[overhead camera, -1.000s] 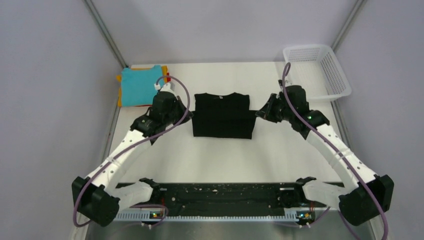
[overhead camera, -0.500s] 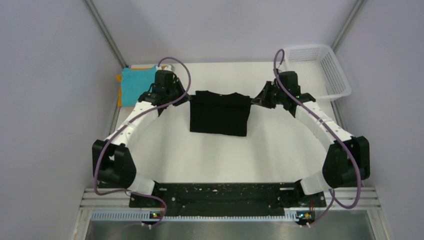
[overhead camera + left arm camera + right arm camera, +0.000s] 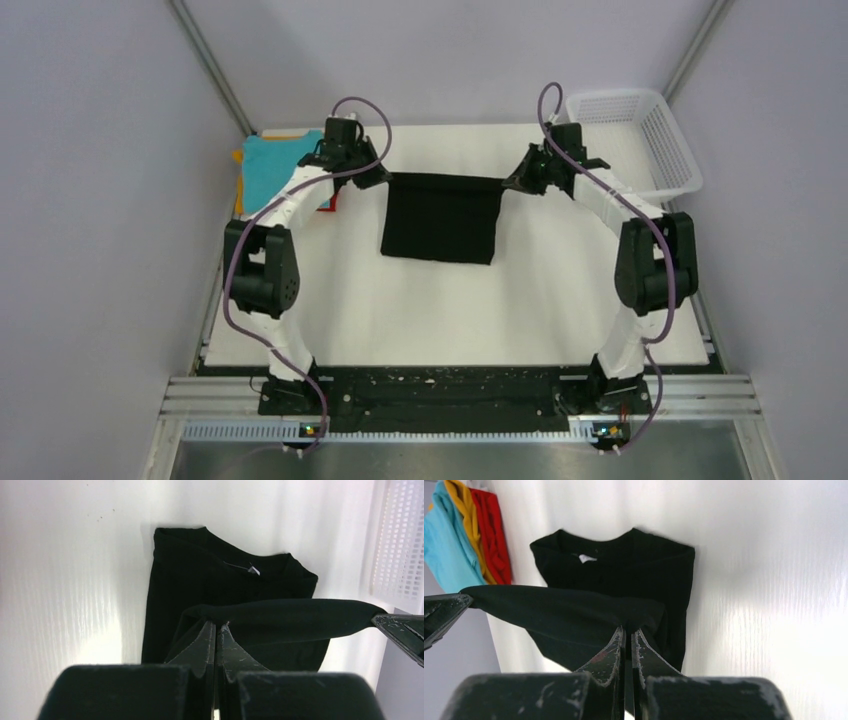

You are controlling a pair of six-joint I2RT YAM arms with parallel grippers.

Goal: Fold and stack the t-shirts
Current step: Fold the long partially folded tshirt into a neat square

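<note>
In the middle of the top view, the black shirt (image 3: 440, 215) is stretched between both grippers. Its upper edge is lifted taut and its lower part lies on the table (image 3: 400, 320). The left gripper (image 3: 383, 178) has its fingers clamped on the edge's left end, and the right gripper (image 3: 510, 183) is clamped on the right end. A stack (image 3: 270, 165) of teal, yellow and red shirts lies at upper left. A basket (image 3: 640, 130) sits at upper right.
</note>
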